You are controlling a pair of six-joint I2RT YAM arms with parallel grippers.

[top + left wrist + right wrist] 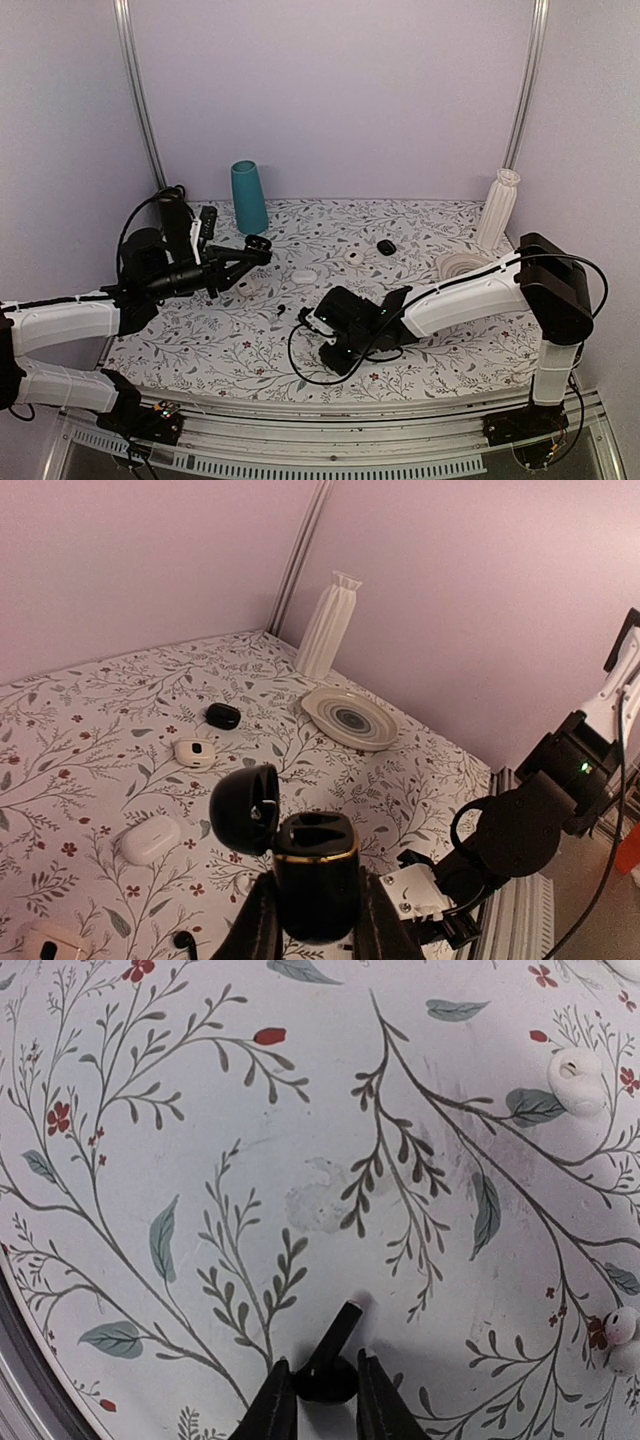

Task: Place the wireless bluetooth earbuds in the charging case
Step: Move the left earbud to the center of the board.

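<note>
Bottom centre, right wrist view: our right gripper [322, 1378] pinches an earbud [341, 1330] by its bulb. It looks tiny, light and likely slick. Left gripper [318, 918] clamps the charging case [315, 870].

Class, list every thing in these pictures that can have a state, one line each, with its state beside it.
charging case: lid open, wells look empty, clamped in the left gripper.
earbud: pinched in the right gripper, not in the case.
second earbud: lying loose, not in the case.
white case: lid closed.
white vase: upright.
</note>
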